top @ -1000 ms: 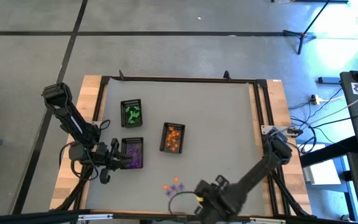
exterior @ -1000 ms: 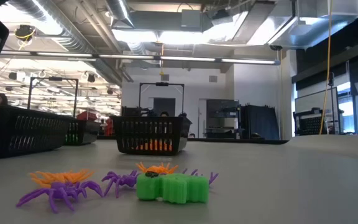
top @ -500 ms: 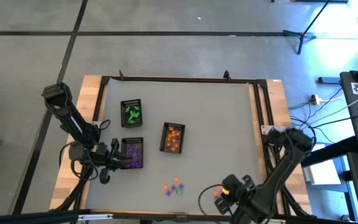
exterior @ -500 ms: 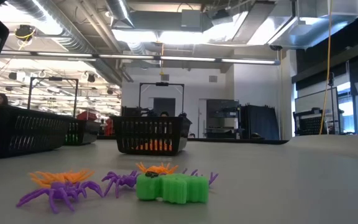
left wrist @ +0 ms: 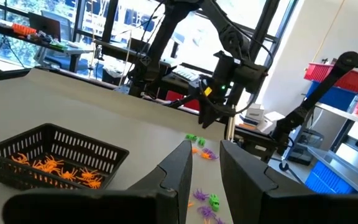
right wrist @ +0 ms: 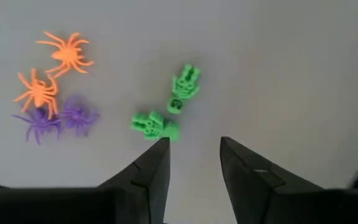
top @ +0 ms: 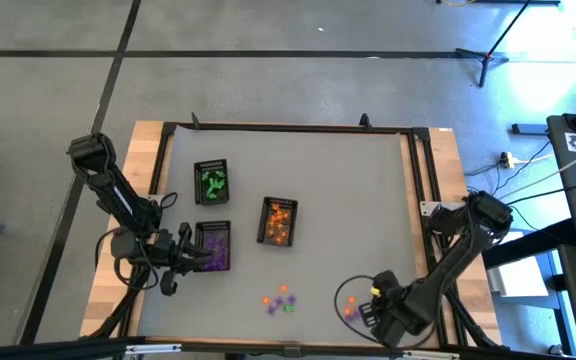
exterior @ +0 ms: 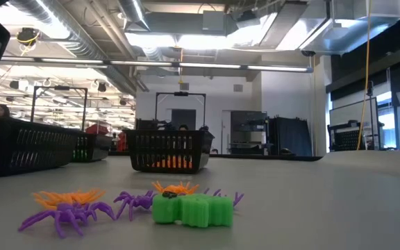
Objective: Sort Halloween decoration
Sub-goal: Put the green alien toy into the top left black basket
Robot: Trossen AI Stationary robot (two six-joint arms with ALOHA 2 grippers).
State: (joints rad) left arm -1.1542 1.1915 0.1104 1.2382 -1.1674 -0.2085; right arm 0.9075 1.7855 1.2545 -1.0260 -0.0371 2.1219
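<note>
A small heap of loose trinkets lies on the grey table near its near edge: two orange spiders, three purple spiders and one green piece. In the low view they sit close up, with a green piece in front. My right gripper hangs open above the table just right of the heap, holding nothing. My left gripper waits open at the left end of the purple tray.
Three black trays stand left of centre: one with green pieces, one with purple pieces, one with orange pieces. The orange tray also shows in the low view. A raised frame runs around the table. Bare grey surface lies to the right.
My right gripper has swung from over the heap toward the table's right edge, and its arm has drawn back to the right. This uncovered the green piece in the high view. The trinkets have stayed where they were.
</note>
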